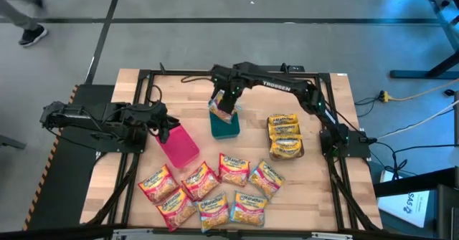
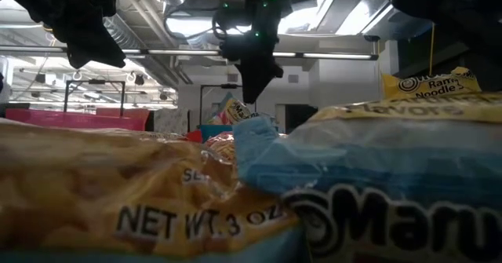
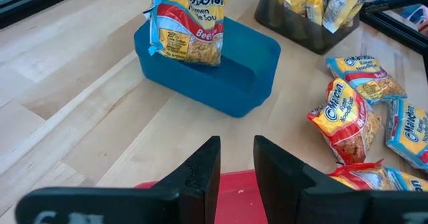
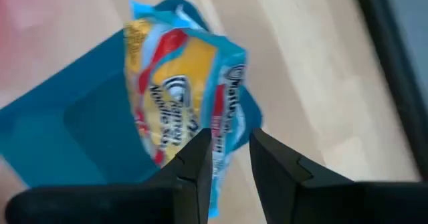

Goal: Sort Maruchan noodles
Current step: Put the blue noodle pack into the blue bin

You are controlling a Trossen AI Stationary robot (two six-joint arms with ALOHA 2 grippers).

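My right gripper (image 4: 231, 150) is above the teal bin (image 1: 226, 127) near the table's middle, part open over a light-blue Maruchan packet (image 4: 180, 97). More packets, red and light-blue (image 1: 215, 190), lie flat on the wood along the near edge. Yellow packets (image 1: 285, 129) stand in a dark bin (image 3: 294, 27) to the right. At the left, my left gripper (image 3: 236, 157) is open, with a narrow gap and nothing between its fingers, over the pink bin (image 1: 179, 145). My right gripper has its two fingers apart near the light-blue packet's upper edge (image 4: 219, 147). The fingers come from above, pointing steeply down. The packet stands propped up below them, and its lower end (image 3: 194, 57) reaches inside the teal bin; whether it touches the bin's floor I cannot tell.
Bare wood lies between the bins and the row of packets at the near edge, and also at the far left. The arms' black frames (image 1: 337, 143) run along both sides of the table.
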